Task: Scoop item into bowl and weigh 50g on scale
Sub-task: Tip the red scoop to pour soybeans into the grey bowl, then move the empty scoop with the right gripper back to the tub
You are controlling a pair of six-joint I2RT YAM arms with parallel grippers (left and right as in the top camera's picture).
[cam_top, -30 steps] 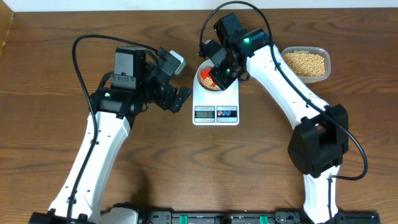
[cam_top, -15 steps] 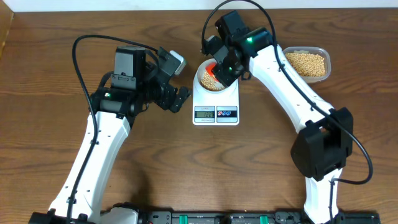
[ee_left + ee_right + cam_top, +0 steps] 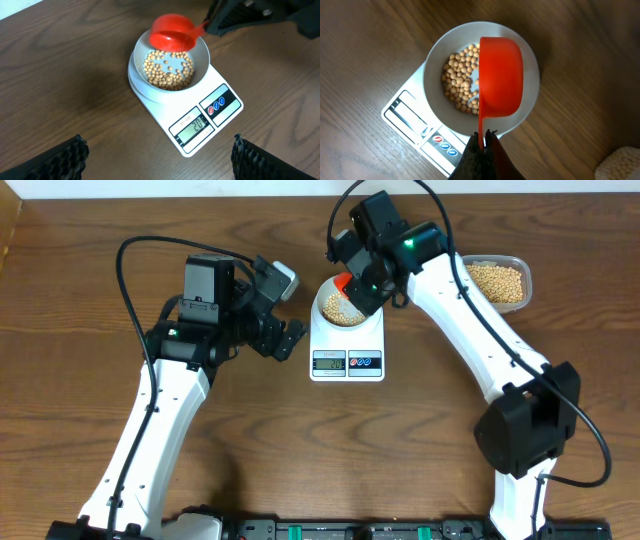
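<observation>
Brown wooden surface [image 3: 80, 260] runs under everything. At the left, my left jaws stand spread wide and empty, near the scale [image 3: 347, 342]. On the scale sits the bowl [image 3: 142, 47], its floor thinly covered with beans [image 3: 170, 72]. My right jaws are pressed together on the thin handle of a red scoop [image 3: 501, 75], held over the bowl. Far right, the tub [image 3: 490, 259] holds more beans. I judge them hard, light and quick to roll: never pinched, only scooped, with the stiff handle gripped near its end.
</observation>
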